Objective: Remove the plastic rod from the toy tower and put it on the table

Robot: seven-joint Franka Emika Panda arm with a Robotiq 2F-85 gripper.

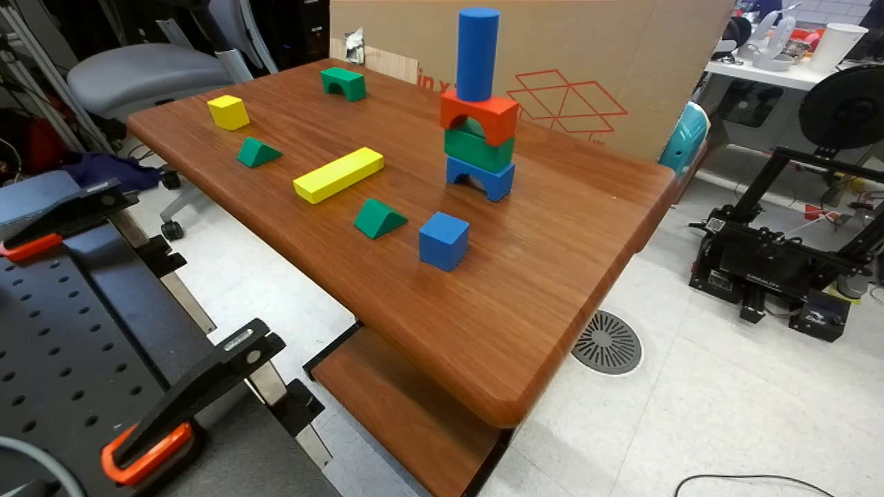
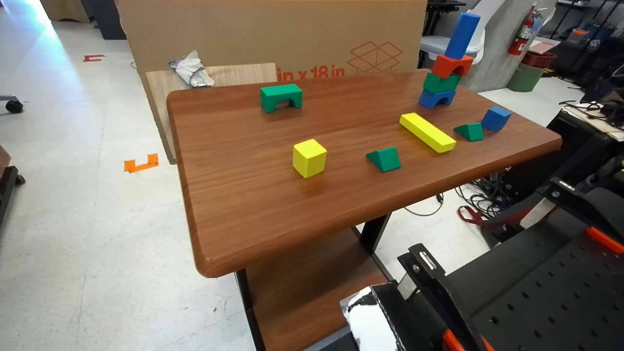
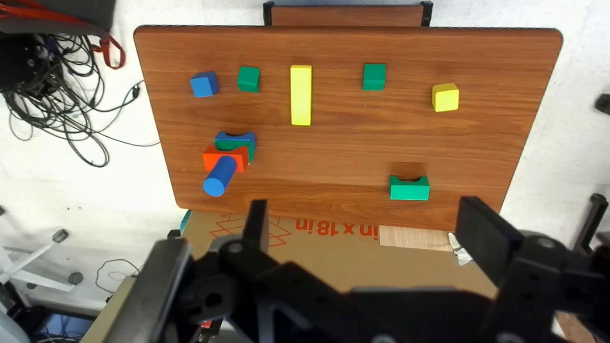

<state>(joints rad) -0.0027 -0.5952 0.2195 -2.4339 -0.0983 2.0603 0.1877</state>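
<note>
The plastic rod is a tall, smooth blue cylinder (image 1: 477,55) standing upright on top of the toy tower. It also shows in an exterior view (image 2: 462,36) and at the left in the wrist view (image 3: 220,176). The toy tower has a red arch (image 1: 478,116) over a green piece (image 1: 478,148) and a blue arch (image 1: 481,177), and stands on the reddish-brown table (image 1: 539,290). My gripper (image 3: 364,202) is open and empty, high above the table, with the tower to its left in the wrist view. The gripper is out of view in both exterior views.
On the table are a blue cube (image 1: 443,241), a yellow bar (image 1: 338,175), a yellow cube (image 1: 228,112), two green triangular blocks (image 1: 380,219) (image 1: 258,152) and a green arch (image 1: 343,83). A large cardboard box (image 2: 273,34) stands along the far edge, behind the tower.
</note>
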